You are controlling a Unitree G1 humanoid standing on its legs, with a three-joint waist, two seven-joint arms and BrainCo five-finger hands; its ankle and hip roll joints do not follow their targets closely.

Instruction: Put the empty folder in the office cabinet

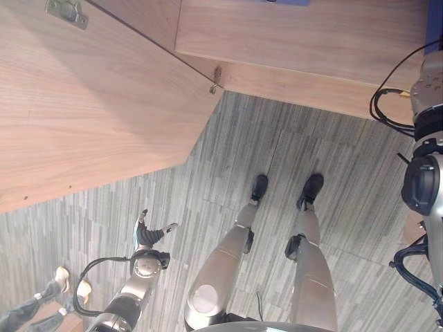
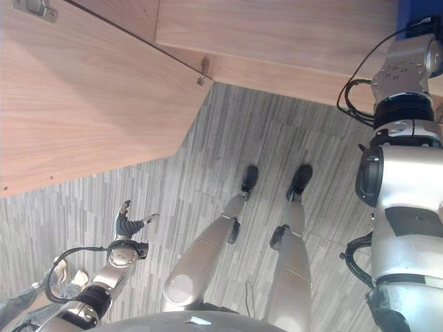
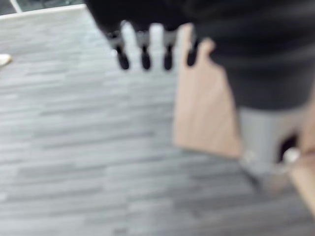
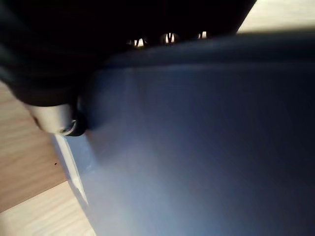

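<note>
Left hand (image 1: 147, 234) at lower left above the grey striped floor (image 1: 228, 159), fingers loosely spread and empty, open wooden cabinet door (image 1: 83, 104) at upper left, right hand (image 4: 54, 115) clasping the blue folder (image 4: 197, 147) against the cabinet (image 1: 297, 41) at top right

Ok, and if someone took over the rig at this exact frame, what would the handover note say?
Left hand: open, fingers relaxed, hanging low over the grey floor, holding nothing.
Right hand: raised at the cabinet, thumb on the near face of the blue folder and fingers over its top edge, so it grips the folder.
Done: cabinet door stands open; folder is brought up against the light wood.
Left: whether the folder rests on a shelf cannot be told; seat it inside, release, withdraw the arm.
</note>
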